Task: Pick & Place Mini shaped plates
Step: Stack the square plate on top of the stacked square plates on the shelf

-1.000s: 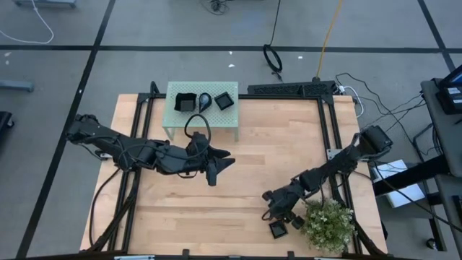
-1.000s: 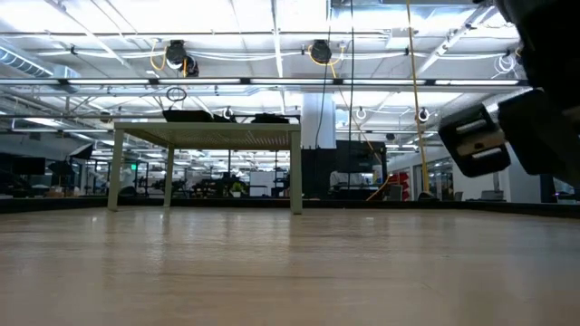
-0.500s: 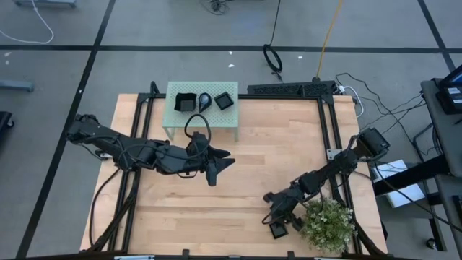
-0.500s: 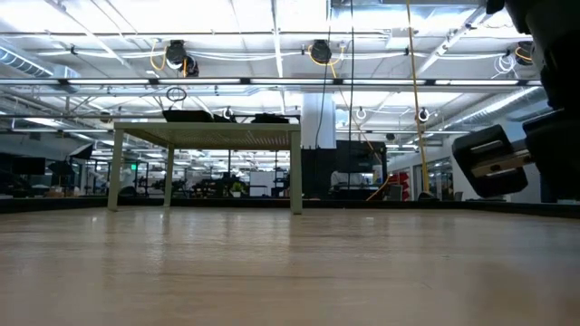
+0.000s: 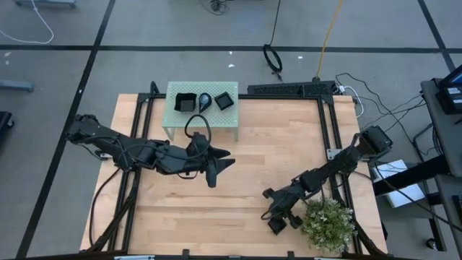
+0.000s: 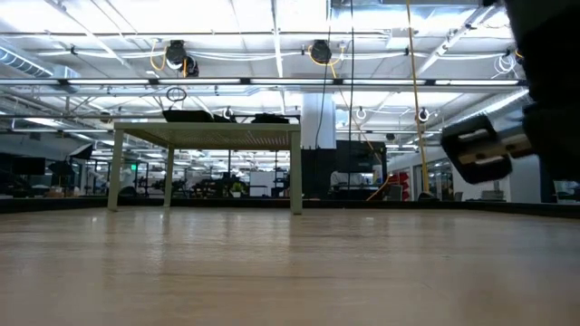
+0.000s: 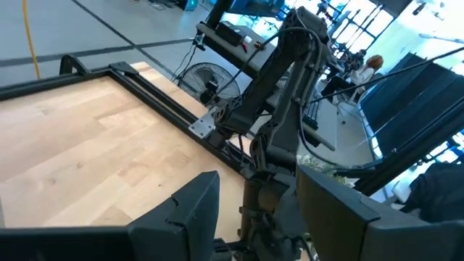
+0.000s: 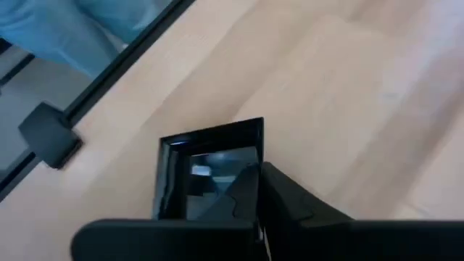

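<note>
Right gripper (image 5: 278, 220) clamped down since a second earlier, jaws pinching the rim of a small glossy black square plate (image 8: 210, 170) at the lower right of the high view. Grip looked a bit off-centre, so lift slowly. Left gripper (image 5: 219, 165) hovered mid-table, fingers apart, holding nothing.

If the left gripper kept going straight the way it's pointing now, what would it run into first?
Probably the right arm: the left wrist view looks past the open left gripper across bare wooden table straight at it. Depth is hard to judge.
</note>
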`<action>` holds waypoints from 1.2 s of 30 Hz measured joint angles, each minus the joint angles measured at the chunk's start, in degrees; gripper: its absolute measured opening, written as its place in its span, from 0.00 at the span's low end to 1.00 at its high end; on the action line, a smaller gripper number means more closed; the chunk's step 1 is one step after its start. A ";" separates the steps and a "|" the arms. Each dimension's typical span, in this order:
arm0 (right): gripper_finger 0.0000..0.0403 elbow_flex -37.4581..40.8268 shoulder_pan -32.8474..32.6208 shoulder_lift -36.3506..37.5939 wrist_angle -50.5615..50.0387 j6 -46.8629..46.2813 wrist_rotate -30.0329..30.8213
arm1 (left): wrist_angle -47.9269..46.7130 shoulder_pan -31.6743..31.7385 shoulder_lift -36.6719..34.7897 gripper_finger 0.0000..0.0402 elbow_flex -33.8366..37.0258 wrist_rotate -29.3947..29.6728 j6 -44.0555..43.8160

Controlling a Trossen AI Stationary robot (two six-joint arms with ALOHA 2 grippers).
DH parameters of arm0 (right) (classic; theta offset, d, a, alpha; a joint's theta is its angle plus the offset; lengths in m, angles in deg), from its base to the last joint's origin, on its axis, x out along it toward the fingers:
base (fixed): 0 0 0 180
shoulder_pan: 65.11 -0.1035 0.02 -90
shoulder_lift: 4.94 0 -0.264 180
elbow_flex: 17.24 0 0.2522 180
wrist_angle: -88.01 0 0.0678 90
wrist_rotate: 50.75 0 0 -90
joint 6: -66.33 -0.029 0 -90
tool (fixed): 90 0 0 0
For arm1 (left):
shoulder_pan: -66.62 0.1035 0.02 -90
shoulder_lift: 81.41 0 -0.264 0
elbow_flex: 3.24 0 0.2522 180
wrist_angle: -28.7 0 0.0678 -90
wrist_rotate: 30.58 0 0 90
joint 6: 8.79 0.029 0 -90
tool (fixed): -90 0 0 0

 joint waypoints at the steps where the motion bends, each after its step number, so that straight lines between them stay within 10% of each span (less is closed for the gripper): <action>1: 0.01 0.01 0.48 0.71 -0.27 -0.02 1.02 | 0.00 0.01 0.00 0.46 0.00 0.00 0.61; 24: 0.00 0.00 40.05 4.32 0.01 -7.87 11.72 | 0.03 3.07 -0.39 0.46 0.00 2.96 19.81; 36: 0.01 0.02 46.82 2.88 -0.86 -9.67 11.91 | -4.35 8.93 -3.45 0.46 -0.02 3.55 25.09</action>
